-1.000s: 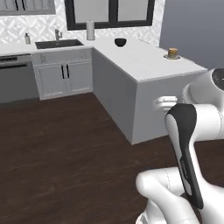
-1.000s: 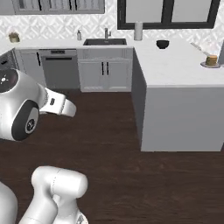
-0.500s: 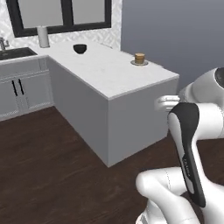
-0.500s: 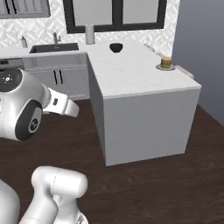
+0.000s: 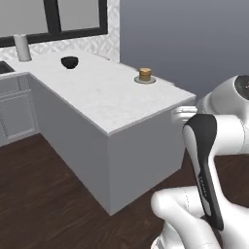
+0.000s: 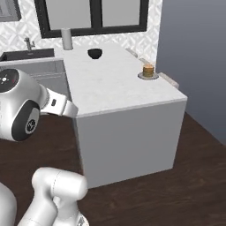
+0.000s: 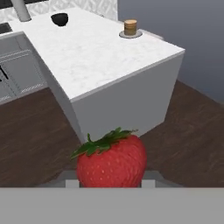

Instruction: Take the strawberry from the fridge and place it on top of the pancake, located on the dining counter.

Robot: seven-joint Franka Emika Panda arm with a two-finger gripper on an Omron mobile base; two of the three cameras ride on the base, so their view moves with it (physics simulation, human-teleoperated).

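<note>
Strawberry (image 7: 112, 159) up close in the hand view, bright red, plump, seed-dotted, green leafy cap on top, clamped between the gripper (image 7: 111, 183) jaws. Beyond it, white speckled dining counter (image 7: 94, 61) with light grey sides. Near its far corner, pancake (image 7: 130, 27), a small tan-brown stack on a round grey plate. Black bowl (image 7: 59, 19) farther back.
</note>
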